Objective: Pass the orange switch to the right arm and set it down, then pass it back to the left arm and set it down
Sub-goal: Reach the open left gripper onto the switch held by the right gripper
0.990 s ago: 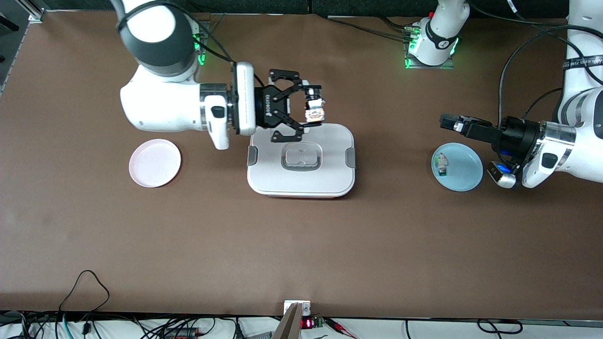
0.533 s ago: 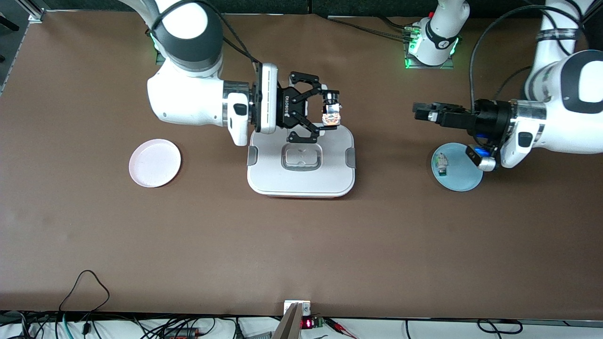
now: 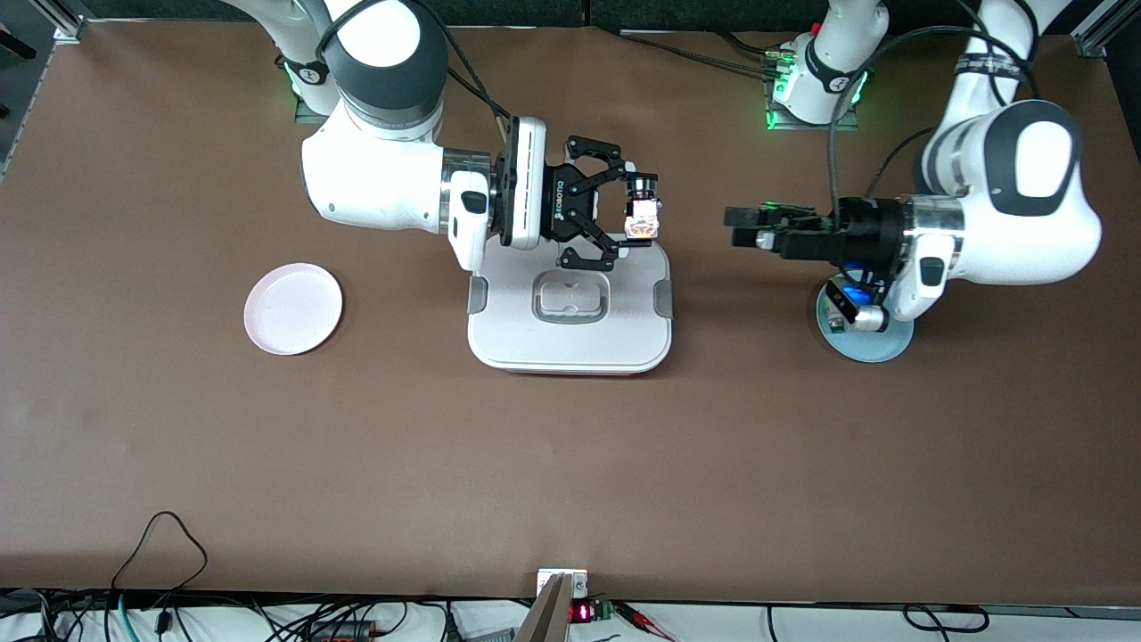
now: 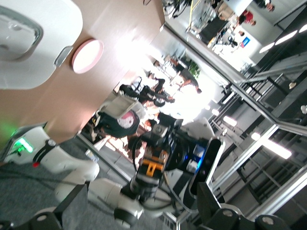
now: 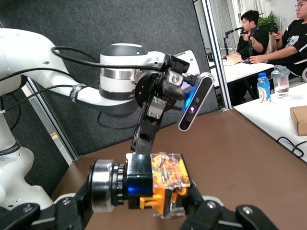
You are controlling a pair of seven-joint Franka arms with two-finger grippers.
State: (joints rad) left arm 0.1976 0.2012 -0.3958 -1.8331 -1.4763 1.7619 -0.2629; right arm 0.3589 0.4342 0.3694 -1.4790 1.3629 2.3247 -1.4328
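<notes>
Right gripper in air over box, above edge nearest robot bases; fingers clamped on orange switch. Left gripper level over bare table between box and blue plate, fingers spread wide, holding nothing, pointed at switch. Pink plate toward right arm's end.

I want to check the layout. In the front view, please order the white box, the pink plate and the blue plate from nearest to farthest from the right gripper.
Right gripper holds the orange switch over the box's edge.
1. White box: directly under the gripper, mid-table.
2. Blue plate: toward the left arm's end, under the left arm's wrist.
3. Pink plate: toward the right arm's end.
</notes>
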